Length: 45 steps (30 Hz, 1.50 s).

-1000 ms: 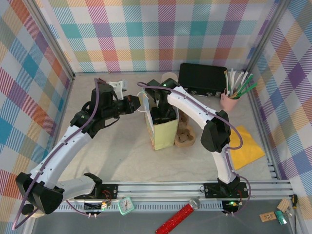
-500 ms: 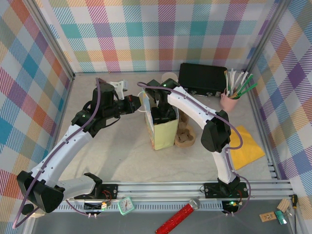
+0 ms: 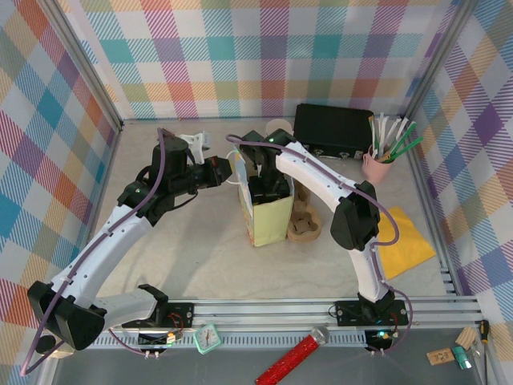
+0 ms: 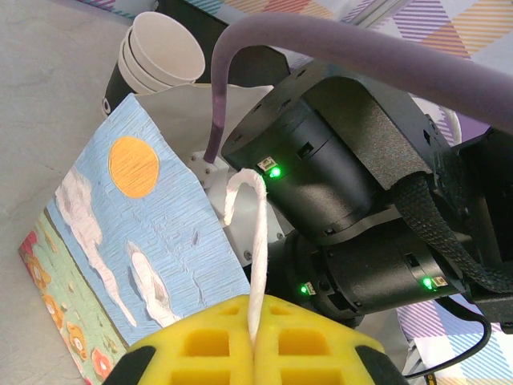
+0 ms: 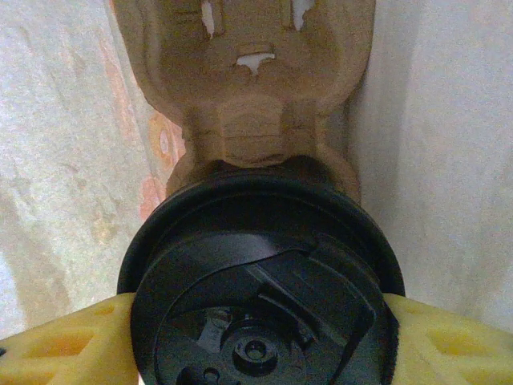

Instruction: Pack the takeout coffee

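Note:
The takeout coffee point(image 5: 260, 281) shows its round black lid from above, and my right gripper point(image 5: 258, 341) is shut on it, a yellow pad on each side. It stands inside the printed paper bag point(image 3: 271, 218), in a brown pulp cup carrier point(image 5: 248, 80) at the bag's bottom. From above, my right gripper point(image 3: 268, 186) reaches down into the bag's open mouth. My left gripper point(image 4: 256, 325) is shut on the bag's white cord handle point(image 4: 258, 233) and holds it out to the left of the bag's top edge point(image 3: 227, 171).
A second pulp carrier point(image 3: 305, 224) lies against the bag's right side. A stack of lidless paper cups point(image 4: 156, 56) stands behind the bag. A black case point(image 3: 333, 128) and a pink cup of utensils point(image 3: 383, 156) are at the back right; a yellow napkin point(image 3: 405, 239) lies right.
Hardly anything differs. The left gripper and the handle have stayed put; the right arm stays down in the bag.

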{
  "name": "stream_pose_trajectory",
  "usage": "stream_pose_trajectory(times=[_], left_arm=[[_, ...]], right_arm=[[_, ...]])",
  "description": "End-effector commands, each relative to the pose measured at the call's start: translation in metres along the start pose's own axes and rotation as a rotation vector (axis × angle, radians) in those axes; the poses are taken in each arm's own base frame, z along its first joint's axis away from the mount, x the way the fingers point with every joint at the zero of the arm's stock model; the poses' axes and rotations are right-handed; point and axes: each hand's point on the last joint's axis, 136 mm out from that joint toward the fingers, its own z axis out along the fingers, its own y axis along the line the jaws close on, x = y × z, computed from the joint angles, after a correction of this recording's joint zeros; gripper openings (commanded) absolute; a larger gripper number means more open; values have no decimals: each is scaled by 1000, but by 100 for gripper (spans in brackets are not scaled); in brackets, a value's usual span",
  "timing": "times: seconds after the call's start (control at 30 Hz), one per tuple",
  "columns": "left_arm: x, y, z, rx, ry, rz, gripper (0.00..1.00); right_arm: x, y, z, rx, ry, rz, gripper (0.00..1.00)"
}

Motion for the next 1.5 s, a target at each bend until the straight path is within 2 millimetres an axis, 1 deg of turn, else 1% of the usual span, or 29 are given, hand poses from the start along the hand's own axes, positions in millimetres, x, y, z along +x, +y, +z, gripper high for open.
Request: stream_pose_trajectory(times=[0.0, 0.37, 0.7, 0.9, 1.07, 1.13, 1.3, 1.47], left_arm=[[-2, -12, -2, 31, 0, 10, 0], [-1, -10, -1, 24, 4, 10, 0], [-2, -11, -1, 29, 5, 9, 0], [-1, -11, -2, 28, 3, 9, 0], [-1, -10, -2, 26, 4, 9, 0], [-1, -10, -1, 25, 5, 8, 0], [-2, -11, -2, 29, 1, 10, 0], [-2, -11, -2, 26, 2, 9, 0]], right_arm=[[11, -8, 30, 53, 91, -6, 64], [13, -9, 35, 50, 98, -2, 64], [11, -8, 29, 43, 84, 1, 64], [13, -7, 35, 40, 99, 6, 64], [10, -6, 26, 36, 79, 4, 68], [9, -5, 20, 37, 71, 4, 73], [5, -2, 7, 25, 44, 7, 79], [2, 2, -5, 10, 22, 8, 79]])
